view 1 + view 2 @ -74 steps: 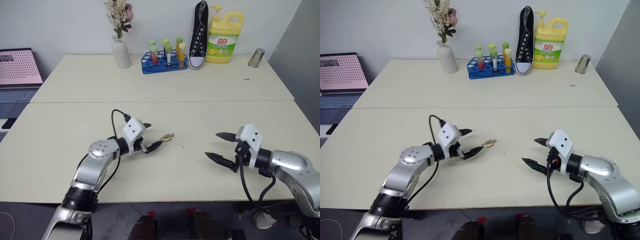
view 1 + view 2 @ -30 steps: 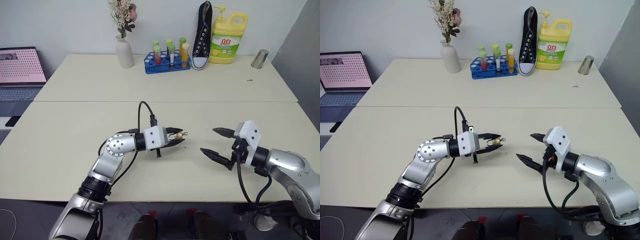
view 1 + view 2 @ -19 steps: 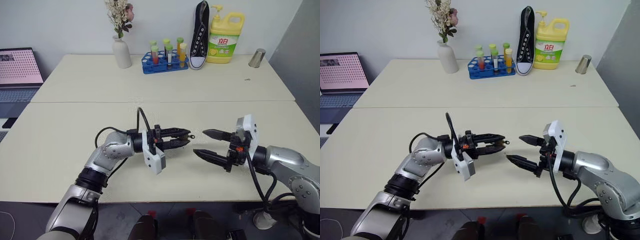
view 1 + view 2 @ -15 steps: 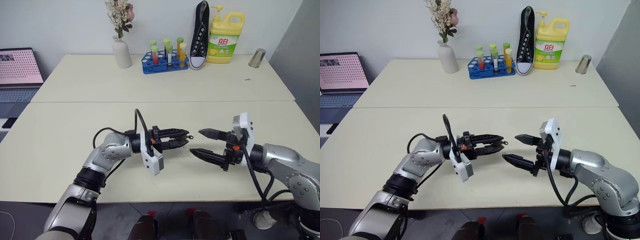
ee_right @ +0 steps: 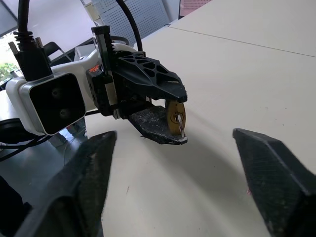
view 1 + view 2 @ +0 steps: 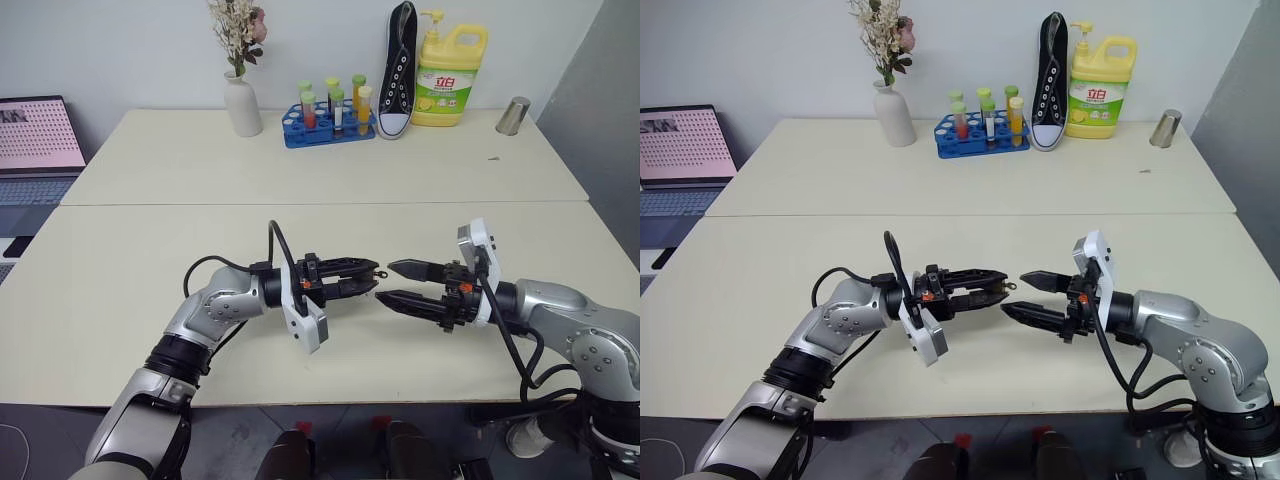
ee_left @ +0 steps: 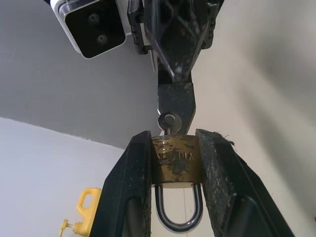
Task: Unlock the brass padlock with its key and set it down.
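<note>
My left gripper (image 6: 371, 279) is shut on the brass padlock (image 7: 174, 158), held above the table (image 6: 150, 240) with the fingers level and pointing right. Its silvery shackle sits back between the fingers. The key (image 7: 169, 120) sticks out of the padlock's end past the fingertips, toward my right gripper. My right gripper (image 6: 385, 281) is open and points left, tips just short of the key, one finger above and one below its line. In the right wrist view the padlock (image 5: 174, 117) and key (image 5: 181, 126) lie centred between my spread fingers (image 5: 94, 173).
Along the table's far edge stand a vase of flowers (image 6: 243, 105), a blue rack of tubes (image 6: 328, 125), an upright black sneaker (image 6: 398, 70), a yellow detergent bottle (image 6: 448, 78) and a metal cup (image 6: 514, 115). A laptop (image 6: 38, 135) sits at the far left.
My left gripper has lifted the padlock and rolled so the key faces right. My right gripper has moved left up to the key and its fingers have narrowed.
</note>
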Action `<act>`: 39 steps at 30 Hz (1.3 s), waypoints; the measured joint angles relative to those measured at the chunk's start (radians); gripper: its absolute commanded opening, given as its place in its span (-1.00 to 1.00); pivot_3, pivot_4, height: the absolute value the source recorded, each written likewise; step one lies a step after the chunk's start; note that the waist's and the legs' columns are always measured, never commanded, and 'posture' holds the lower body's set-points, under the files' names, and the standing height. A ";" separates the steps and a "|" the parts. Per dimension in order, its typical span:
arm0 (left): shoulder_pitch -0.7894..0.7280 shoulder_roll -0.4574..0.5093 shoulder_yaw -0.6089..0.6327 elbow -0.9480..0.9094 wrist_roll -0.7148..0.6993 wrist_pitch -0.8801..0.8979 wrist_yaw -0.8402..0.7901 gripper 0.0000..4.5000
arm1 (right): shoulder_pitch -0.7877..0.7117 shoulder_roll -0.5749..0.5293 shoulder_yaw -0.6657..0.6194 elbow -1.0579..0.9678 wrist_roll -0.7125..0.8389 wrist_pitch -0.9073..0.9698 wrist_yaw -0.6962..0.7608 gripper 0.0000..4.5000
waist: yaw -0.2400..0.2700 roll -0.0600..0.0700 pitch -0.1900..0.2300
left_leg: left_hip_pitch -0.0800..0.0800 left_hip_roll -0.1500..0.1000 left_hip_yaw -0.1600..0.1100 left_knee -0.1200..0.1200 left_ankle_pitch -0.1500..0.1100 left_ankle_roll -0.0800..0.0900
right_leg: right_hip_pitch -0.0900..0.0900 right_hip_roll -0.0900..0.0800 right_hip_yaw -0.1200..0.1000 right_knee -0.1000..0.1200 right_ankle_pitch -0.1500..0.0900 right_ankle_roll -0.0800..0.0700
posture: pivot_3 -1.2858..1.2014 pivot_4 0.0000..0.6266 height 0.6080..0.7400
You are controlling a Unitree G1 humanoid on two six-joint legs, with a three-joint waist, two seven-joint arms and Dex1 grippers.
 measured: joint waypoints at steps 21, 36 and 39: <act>0.002 0.001 -0.030 -0.019 0.024 0.008 0.021 -0.56 | -0.019 -0.015 0.004 0.008 -0.004 0.002 0.019 -1.00 | 0.000 0.000 0.000 | 0.000 0.000 0.000 0.000 0.000 0.000 | 0.000 0.000 0.000 0.000 0.000 0.000 | 0.03 -0.52 1.00; 0.005 0.009 -0.028 -0.031 0.096 0.000 0.077 -0.56 | -0.097 0.005 -0.052 0.103 0.202 0.240 -0.108 -1.00 | 0.000 0.000 0.000 | 0.000 0.000 0.000 0.000 0.000 0.000 | 0.000 0.000 0.001 0.000 0.000 0.000 | 0.03 -0.52 1.00; 0.004 0.013 -0.027 -0.031 0.123 -0.011 0.097 -0.56 | -0.128 0.020 -0.077 0.170 0.314 0.329 -0.185 -1.00 | 0.000 0.000 0.000 | 0.000 0.000 0.000 0.000 0.000 0.000 | 0.000 0.000 0.000 0.000 0.000 0.000 | 0.03 -0.52 1.00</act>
